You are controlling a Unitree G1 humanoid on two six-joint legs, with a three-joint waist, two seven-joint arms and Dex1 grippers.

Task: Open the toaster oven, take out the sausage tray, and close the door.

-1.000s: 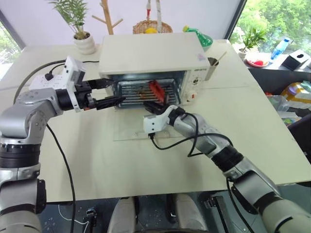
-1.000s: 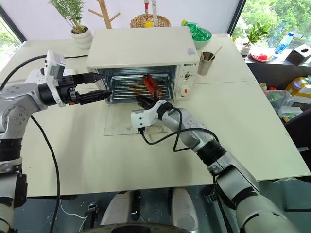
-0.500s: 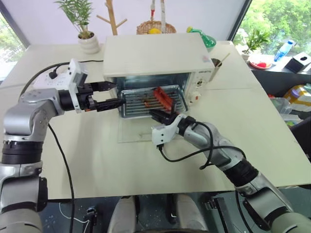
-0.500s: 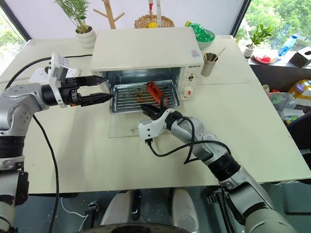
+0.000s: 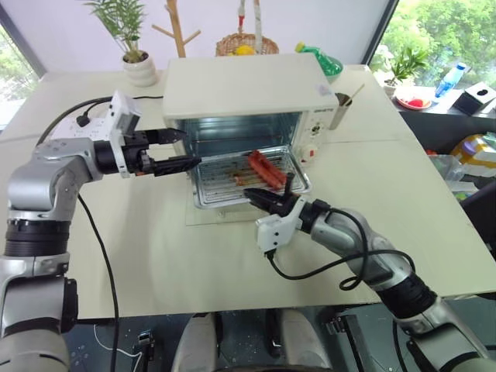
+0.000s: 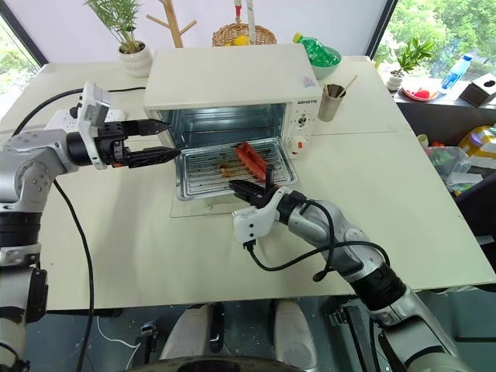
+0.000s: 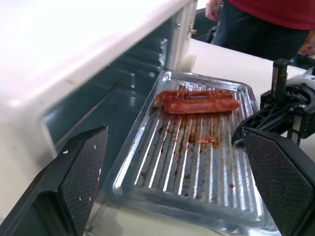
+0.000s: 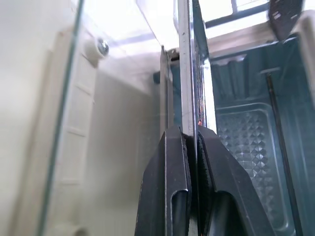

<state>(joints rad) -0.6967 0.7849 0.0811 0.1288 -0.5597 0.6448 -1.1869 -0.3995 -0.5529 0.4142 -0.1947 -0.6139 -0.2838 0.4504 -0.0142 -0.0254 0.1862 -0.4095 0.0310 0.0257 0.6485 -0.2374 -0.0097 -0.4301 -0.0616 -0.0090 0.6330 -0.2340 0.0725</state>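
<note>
Toaster oven: the cream toaster oven (image 5: 248, 97) is sitting in the upper middle of the left eye frame on the pale desk (image 5: 403, 201), its front standing open and its knobs at the right end of its face.
Door: the glass door (image 5: 203, 217) is lying folded down flat on the desk in front of the oven, just below the frame's centre, showing as a faint clear sheet under the tray.
Sausage tray: the ribbed silver sausage tray (image 5: 225, 182) is sticking out of the oven mouth over the lowered door, near the middle of the frame, with its far edge at the oven opening; two red-brown sausages (image 5: 265, 169) are lying side by side toward its right end.
Right gripper: the right gripper (image 5: 260, 197) is reaching up from the lower right, and its jaws are pinching the front rim of the tray; the right wrist view is showing the two black fingers (image 8: 167, 187) pressed onto a thin metal edge.
Left gripper: the left gripper (image 5: 178, 151) is hovering at the left of centre, beside the oven's left front corner, jaws spread wide and touching nothing.
Background: a potted plant (image 5: 133, 46), a basket (image 5: 246, 43) and a metal cup (image 5: 339, 108) are standing near the top edge.
</note>
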